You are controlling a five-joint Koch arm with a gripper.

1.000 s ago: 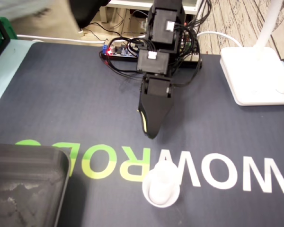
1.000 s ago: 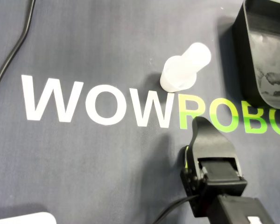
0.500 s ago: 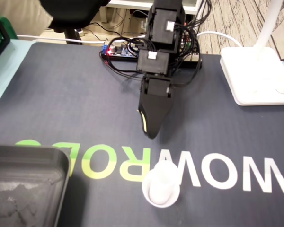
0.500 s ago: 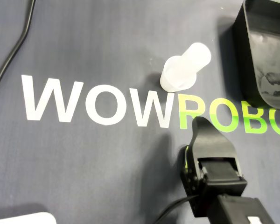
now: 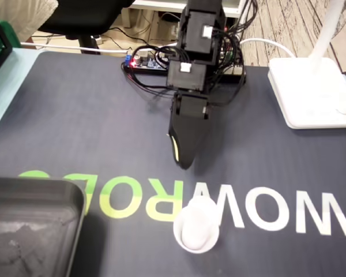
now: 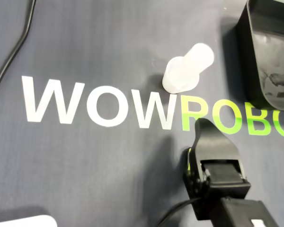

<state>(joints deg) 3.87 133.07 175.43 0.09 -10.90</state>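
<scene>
While the arm has stayed in the same place as one second ago, the only change I find is in the background of the fixed view: the blurred pale shape at the top left corner has moved further left, and a black chair (image 5: 86,17) now stands there clearly.

The gripper (image 5: 184,164) hangs with its tip down, close over the dark mat (image 5: 75,115), just above the printed letters. In the overhead view the gripper (image 6: 203,124) shows only one black tip, touching the green "R" in the picture. The two jaws make one dark wedge in both views, so I cannot tell how far they are open. Nothing is seen in them.

The white plastic bottle (image 5: 197,226) is on the mat at the other side of the letters, near the tip but apart from it, and it has not moved. In the overhead view the bottle (image 6: 184,71) seems to stand upright, though the angle makes this uncertain.

A black tray (image 5: 23,196) sits at the lower left of the fixed view, well apart from the bottle. A white lamp base (image 5: 311,92) is at the right.
</scene>
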